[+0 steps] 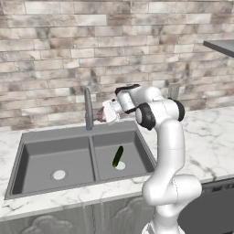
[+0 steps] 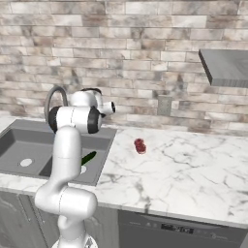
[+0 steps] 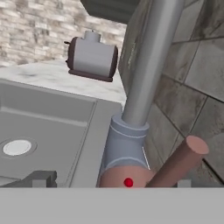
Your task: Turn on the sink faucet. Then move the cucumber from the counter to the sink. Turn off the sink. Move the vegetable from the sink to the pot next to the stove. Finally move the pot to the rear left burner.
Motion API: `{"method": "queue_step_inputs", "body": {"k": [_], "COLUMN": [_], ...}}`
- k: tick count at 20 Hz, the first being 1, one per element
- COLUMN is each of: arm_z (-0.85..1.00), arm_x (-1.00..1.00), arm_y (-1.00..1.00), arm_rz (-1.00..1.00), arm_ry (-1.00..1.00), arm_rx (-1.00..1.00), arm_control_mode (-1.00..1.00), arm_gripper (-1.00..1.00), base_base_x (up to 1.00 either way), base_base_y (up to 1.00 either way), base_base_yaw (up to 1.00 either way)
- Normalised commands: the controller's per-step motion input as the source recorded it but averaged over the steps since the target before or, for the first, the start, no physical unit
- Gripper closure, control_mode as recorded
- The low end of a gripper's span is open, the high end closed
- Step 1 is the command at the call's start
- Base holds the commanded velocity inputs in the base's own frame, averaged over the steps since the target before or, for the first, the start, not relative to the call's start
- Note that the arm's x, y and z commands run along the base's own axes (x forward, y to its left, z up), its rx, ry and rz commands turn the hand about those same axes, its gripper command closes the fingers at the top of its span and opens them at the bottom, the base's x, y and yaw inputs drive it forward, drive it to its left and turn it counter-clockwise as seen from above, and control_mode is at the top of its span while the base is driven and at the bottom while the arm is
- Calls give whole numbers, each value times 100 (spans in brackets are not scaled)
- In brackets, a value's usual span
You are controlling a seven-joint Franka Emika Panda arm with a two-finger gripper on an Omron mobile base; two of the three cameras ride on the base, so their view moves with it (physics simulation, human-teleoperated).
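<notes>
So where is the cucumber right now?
The cucumber lies in the right basin of the sink, one end by the round drain, in front of the faucet in the left base view.

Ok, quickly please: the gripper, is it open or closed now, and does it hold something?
Gripper: open, holding nothing, close to the sink faucet base.

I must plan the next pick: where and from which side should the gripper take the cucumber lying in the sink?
Grip the cucumber across its middle, coming straight down from above. It lies loose on the floor of the right basin of the sink, one end beside the drain, with free floor along both long sides. Its slim round body likely suits jaws set across its length.
</notes>
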Motion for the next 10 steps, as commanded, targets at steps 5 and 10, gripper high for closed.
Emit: {"method": "queue_step_inputs", "body": {"k": [5, 10], "arm_z": [28, 1], "arm_x": [0, 0], "arm_y": [71, 16], "arm_rz": [0, 0], "arm_ry": [0, -1], "arm_rx": [-2, 0], "arm_control_mode": [-100, -100], "arm_gripper": [-100, -100], "base_base_x": [0, 0], "base_base_y": [0, 0], "base_base_yaw": [0, 0]}}
